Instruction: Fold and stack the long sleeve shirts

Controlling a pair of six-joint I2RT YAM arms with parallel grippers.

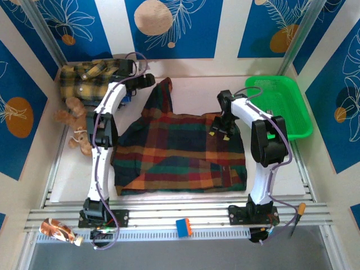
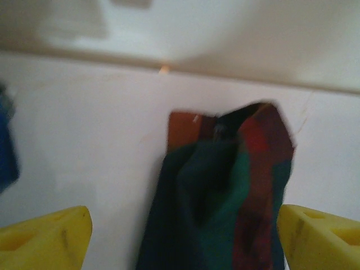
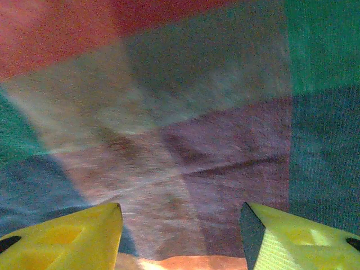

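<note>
A white tabletop (image 1: 197, 93) sits inside walls of blue and white panels printed with pale leaves and orange discs; silver metal rails (image 1: 169, 216) cross the bottom of the frame. The dark green, navy, red and orange plaid flannel shirt (image 1: 180, 152) lies spread at the centre. The yellow and black plaid shirt (image 1: 87, 79) is bunched at the upper left, above a brown teddy bear (image 1: 73, 118). A green plastic basket (image 1: 275, 90) stands at the upper right.

The left arm stretches up the frame. The left gripper (image 1: 147, 80) is released, its yellow fingers (image 2: 50, 236) wide on either side of a dark sleeve end. The right arm bends downward. The right gripper (image 1: 219, 132) sits over the dark shirt's upper right part, its fingers (image 3: 67, 236) parted, with cloth close beneath.
</note>
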